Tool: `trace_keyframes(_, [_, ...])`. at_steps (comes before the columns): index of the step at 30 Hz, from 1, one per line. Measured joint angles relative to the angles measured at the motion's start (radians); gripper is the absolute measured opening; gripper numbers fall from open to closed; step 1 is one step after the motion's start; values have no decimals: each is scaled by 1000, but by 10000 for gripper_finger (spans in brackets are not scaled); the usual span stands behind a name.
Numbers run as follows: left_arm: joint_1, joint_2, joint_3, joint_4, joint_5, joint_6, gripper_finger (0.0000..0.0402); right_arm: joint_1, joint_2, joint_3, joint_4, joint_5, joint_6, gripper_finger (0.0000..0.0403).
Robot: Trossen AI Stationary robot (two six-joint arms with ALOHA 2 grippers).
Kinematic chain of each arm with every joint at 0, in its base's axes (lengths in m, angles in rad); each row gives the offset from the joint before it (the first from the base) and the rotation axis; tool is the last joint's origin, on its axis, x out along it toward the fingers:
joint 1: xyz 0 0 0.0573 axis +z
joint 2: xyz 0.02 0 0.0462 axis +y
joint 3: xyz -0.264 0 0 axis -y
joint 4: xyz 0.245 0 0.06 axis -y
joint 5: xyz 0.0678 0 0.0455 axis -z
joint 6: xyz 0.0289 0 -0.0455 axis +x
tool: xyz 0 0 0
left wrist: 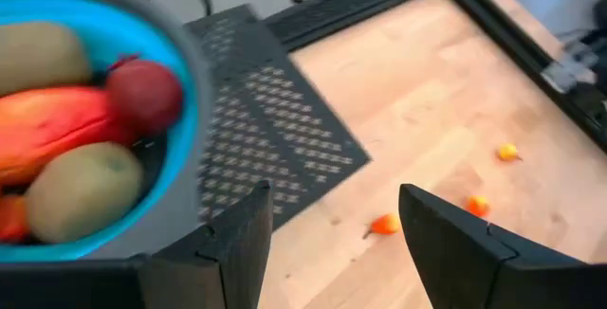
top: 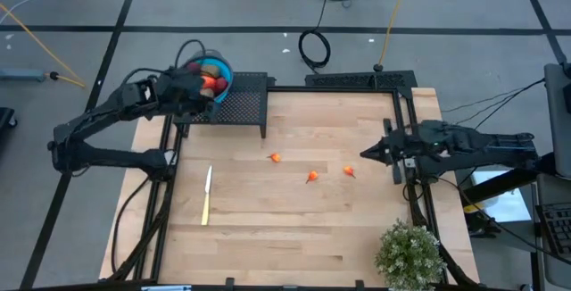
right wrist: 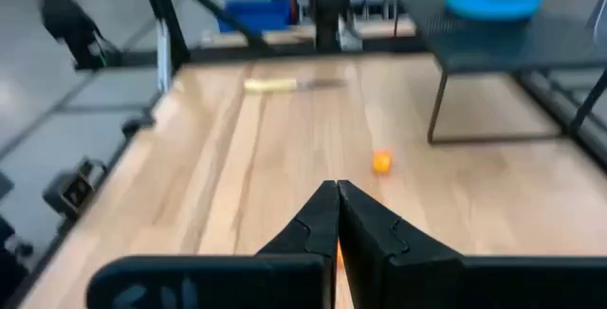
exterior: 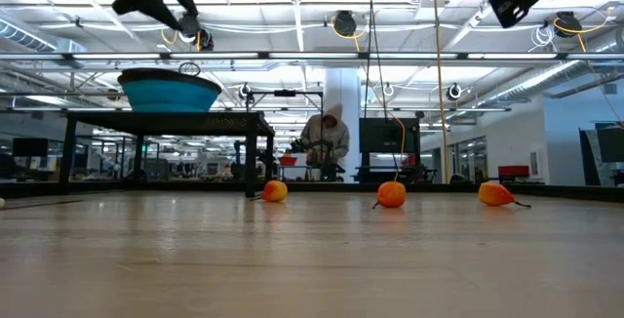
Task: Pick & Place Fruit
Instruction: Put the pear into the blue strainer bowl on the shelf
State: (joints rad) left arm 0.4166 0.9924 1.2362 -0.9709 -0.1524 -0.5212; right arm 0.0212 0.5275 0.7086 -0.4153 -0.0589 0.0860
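Note:
The blue bowl (top: 217,70) stands on a black perforated stand (top: 243,102) at the table's far left. It holds an elongated red-orange fruit (left wrist: 57,124), a dark red round one (left wrist: 144,95) and two olive-green ovals (left wrist: 83,189). Three tiny orange fruits lie on the wood (top: 276,158) (top: 312,177) (top: 349,171). My left gripper (left wrist: 332,205) hangs open over the bowl's near rim (top: 203,86), with nothing between its fingers. My right gripper (top: 366,153) is shut and empty, raised above the table just right of the orange fruits, pointing left (right wrist: 337,205).
A slim pale knife (top: 207,195) lies on the table's left part. A potted plant (top: 409,253) stands at the near right corner. Black frame rails run along the table's left and right sides. A person (exterior: 329,140) is in the room far behind the table.

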Motion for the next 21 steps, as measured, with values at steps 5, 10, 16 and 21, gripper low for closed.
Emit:
trace_keyframes(5, [-138,0,0,101,-71,24,230,0,104,0,-47,1,0,2])
trace_keyframes(10, [-236,0,0,224,-85,111,230,0,190,0,-49,1,0,2])
trace_keyframes(16, [-297,0,0,268,-85,155,229,0,270,0,-49,2,0,2])
trace_keyframes(21, [-314,0,-2,273,-84,175,229,0,328,0,-50,4,0,2])
